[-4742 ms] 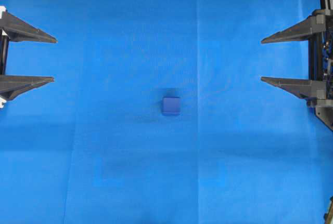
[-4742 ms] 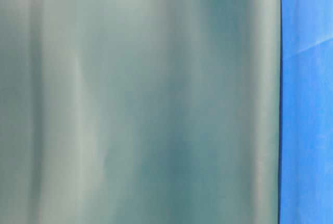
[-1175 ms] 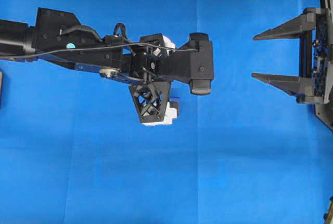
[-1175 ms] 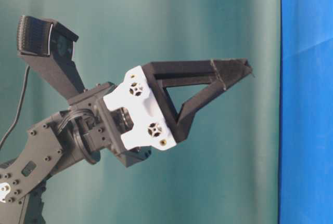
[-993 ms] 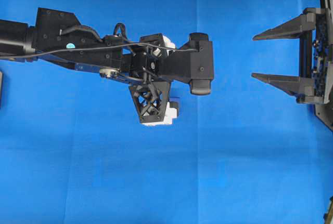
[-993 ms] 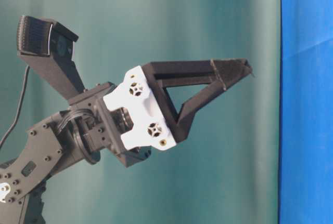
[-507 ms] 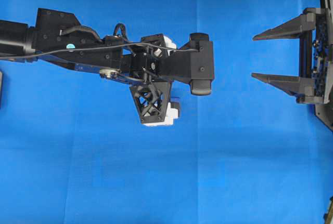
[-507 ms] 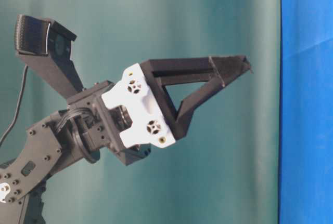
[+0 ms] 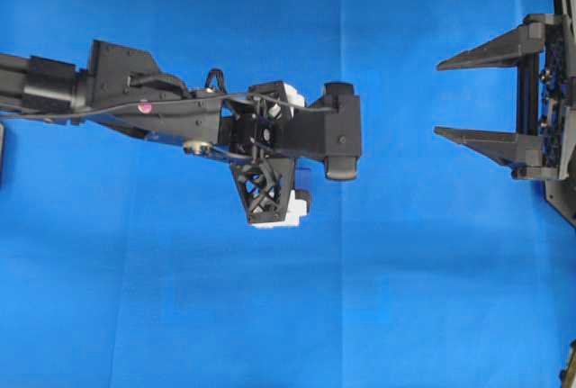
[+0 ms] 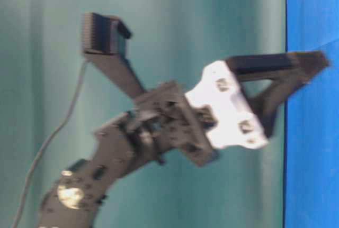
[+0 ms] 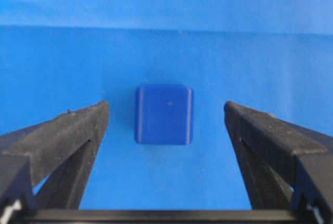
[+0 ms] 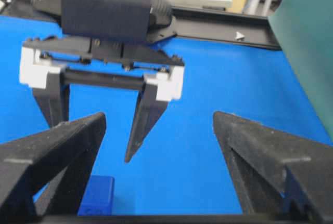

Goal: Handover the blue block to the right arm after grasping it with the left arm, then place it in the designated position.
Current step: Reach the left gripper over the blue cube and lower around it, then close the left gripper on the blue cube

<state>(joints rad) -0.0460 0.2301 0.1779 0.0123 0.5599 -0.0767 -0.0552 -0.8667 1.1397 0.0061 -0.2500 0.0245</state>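
Note:
The blue block (image 11: 164,115) rests on the blue cloth, centred between the wide-apart fingers of my left gripper (image 11: 165,105), which is open and touches nothing. From overhead the left arm hangs over the block and hides almost all of it; the left gripper (image 9: 286,168) points down at the cloth. In the right wrist view the block (image 12: 99,195) sits low at the left, below the left gripper's fingers (image 12: 146,120). At the right edge my right gripper (image 9: 437,99) is open, empty, and well apart from the block.
Blue cloth (image 9: 405,298) covers the whole table. A green sheet (image 10: 159,27) fills the table-level view behind the left arm and shows again as a green panel (image 12: 312,52). A black rail (image 12: 223,26) runs along the table's far edge.
The left arm has dropped toward the cloth, bringing its open fingers down around the block's position. The right arm has not moved. Both grippers stay open.

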